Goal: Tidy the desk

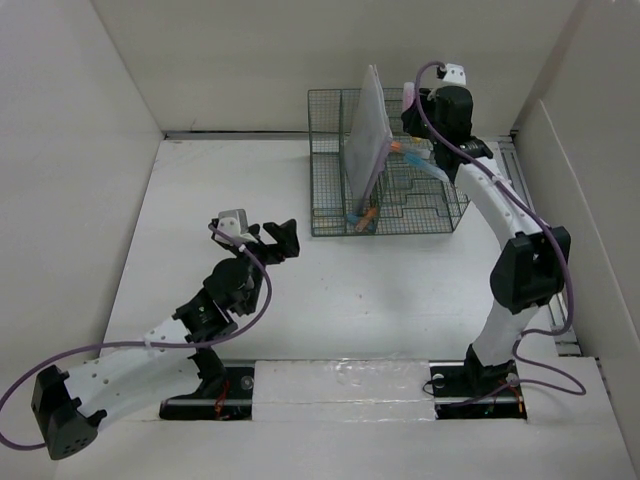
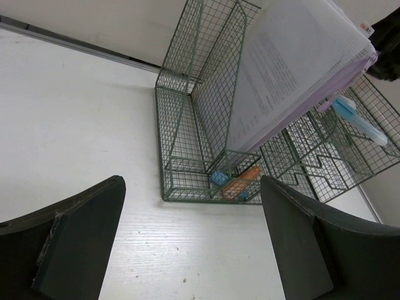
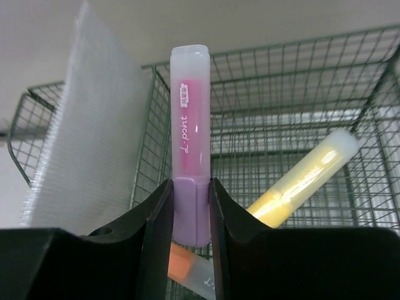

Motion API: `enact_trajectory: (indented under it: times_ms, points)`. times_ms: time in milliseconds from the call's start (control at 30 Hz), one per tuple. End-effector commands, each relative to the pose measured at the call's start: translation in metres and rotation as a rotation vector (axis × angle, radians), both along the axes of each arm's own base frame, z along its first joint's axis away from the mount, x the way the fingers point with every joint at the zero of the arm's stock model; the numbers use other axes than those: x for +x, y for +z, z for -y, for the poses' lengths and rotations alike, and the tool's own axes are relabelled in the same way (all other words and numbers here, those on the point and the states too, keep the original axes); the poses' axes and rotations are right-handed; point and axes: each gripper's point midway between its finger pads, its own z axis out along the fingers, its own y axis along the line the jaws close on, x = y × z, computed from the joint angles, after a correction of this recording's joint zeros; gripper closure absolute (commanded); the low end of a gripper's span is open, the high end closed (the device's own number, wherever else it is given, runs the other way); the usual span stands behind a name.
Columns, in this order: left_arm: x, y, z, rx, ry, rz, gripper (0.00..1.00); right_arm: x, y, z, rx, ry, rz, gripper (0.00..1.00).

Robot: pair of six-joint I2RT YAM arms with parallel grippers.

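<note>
Your left fingers are spread wide and hold nothing, over the bench at 7 o'clock from the wire basket. Right fingers pinch a pink highlighter by its lilac end, upright, over the basket. The basket sits at 12 o'clock on the bench, near the far wall. Inside: paper sheaf leaning on a divider, yellow highlighter, orange marker, pale blue pen. The pinch reads clearly only in the right wrist view. Print on the sheaf shows only in the left wrist view.
</note>
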Motion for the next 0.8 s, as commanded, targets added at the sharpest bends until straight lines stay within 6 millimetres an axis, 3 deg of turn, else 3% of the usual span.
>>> enact_trajectory:
  times_ms: [0, 100, 133, 200, 233, 333, 433, 467, 533, 567, 600, 633, 667, 700, 767]
  points:
    - [-0.001, 0.010, -0.005, -0.036, 0.015, 0.040, 0.15, 0.000, 0.045, -0.014, 0.089, 0.098, 0.081, 0.83]
    - [-0.001, 0.009, -0.005, -0.032, 0.016, 0.039, 0.14, 0.002, 0.044, -0.015, 0.096, 0.095, 0.080, 0.73]
    - [-0.001, 0.009, -0.005, -0.031, 0.017, 0.038, 0.14, 0.000, 0.043, -0.014, 0.098, 0.090, 0.079, 0.61]
    - [-0.001, 0.008, -0.005, -0.029, 0.017, 0.038, 0.14, -0.004, 0.050, -0.010, 0.106, 0.075, 0.097, 0.49]
    - [-0.001, 0.009, -0.005, -0.032, 0.017, 0.039, 0.14, -0.011, 0.057, -0.008, 0.111, 0.074, 0.115, 0.34]
    - [-0.001, 0.009, -0.003, -0.034, 0.008, 0.043, 0.11, -0.021, 0.075, -0.006, 0.124, 0.076, 0.156, 0.20]
    - [-0.001, 0.008, -0.001, -0.038, -0.001, 0.044, 0.10, -0.044, 0.099, -0.006, 0.134, 0.087, 0.204, 0.16]
    - [-0.001, 0.009, -0.001, -0.039, -0.003, 0.045, 0.10, -0.060, 0.104, 0.005, 0.135, 0.052, 0.216, 0.14]
    - [-0.002, 0.009, 0.000, -0.039, -0.009, 0.044, 0.09, -0.081, 0.125, 0.005, 0.154, 0.060, 0.302, 0.08]
    - [-0.003, 0.011, 0.000, -0.046, -0.012, 0.046, 0.09, -0.121, 0.134, -0.002, 0.177, 0.103, 0.366, 0.05]
    - [-0.003, 0.012, 0.000, -0.049, -0.018, 0.049, 0.09, -0.121, 0.134, -0.002, 0.178, 0.104, 0.366, 0.05]
    - [-0.004, 0.012, 0.000, -0.049, -0.021, 0.050, 0.09, -0.136, 0.136, -0.003, 0.185, 0.118, 0.385, 0.00]
    - [-0.004, 0.013, 0.000, -0.055, -0.023, 0.053, 0.09, -0.153, 0.141, -0.012, 0.198, 0.151, 0.421, 0.00]
    - [-0.005, 0.017, 0.000, -0.066, -0.029, 0.059, 0.09, -0.180, 0.136, -0.008, 0.206, 0.165, 0.442, 0.00]
    - [-0.007, 0.018, 0.000, -0.075, -0.036, 0.059, 0.09, -0.208, 0.136, -0.009, 0.207, 0.193, 0.484, 0.00]
